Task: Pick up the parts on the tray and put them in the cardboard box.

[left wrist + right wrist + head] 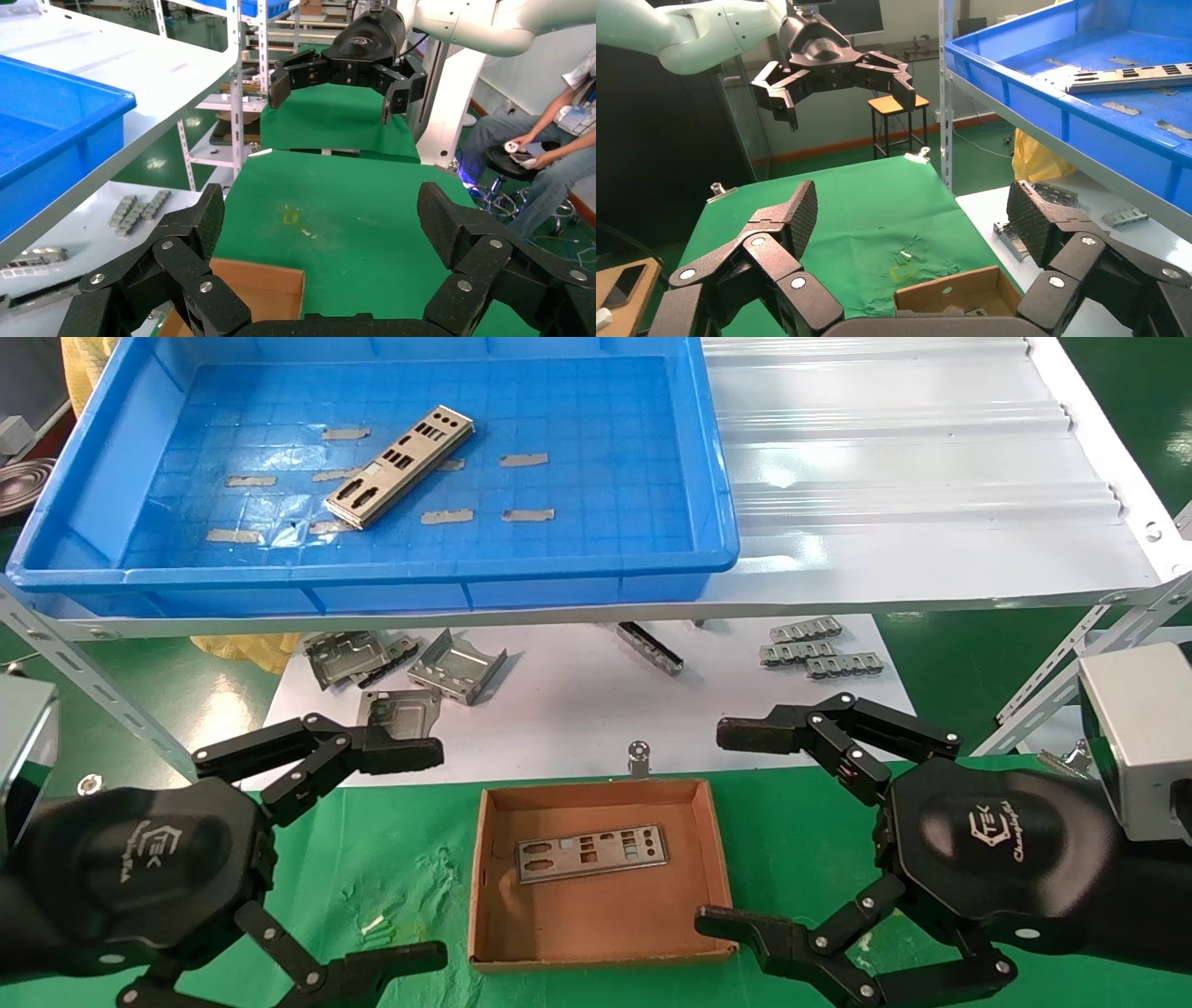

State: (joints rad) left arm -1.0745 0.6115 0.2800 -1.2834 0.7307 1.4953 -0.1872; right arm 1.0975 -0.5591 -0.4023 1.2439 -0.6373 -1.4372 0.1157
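The left claw (410,850) hangs wide apart and empty at about 8 o'clock in the head view, over the green tabletop (400,877). Up at 11 o'clock, a stack of parts lies on the floor of the tray (372,570), uncollected. At 6 o'clock the cardboard box (484,877) holds one part (592,851) lying flat, seemingly the only one delivered. The right claw (736,831) gapes wide and empty at 4 o'clock, just beside the box.
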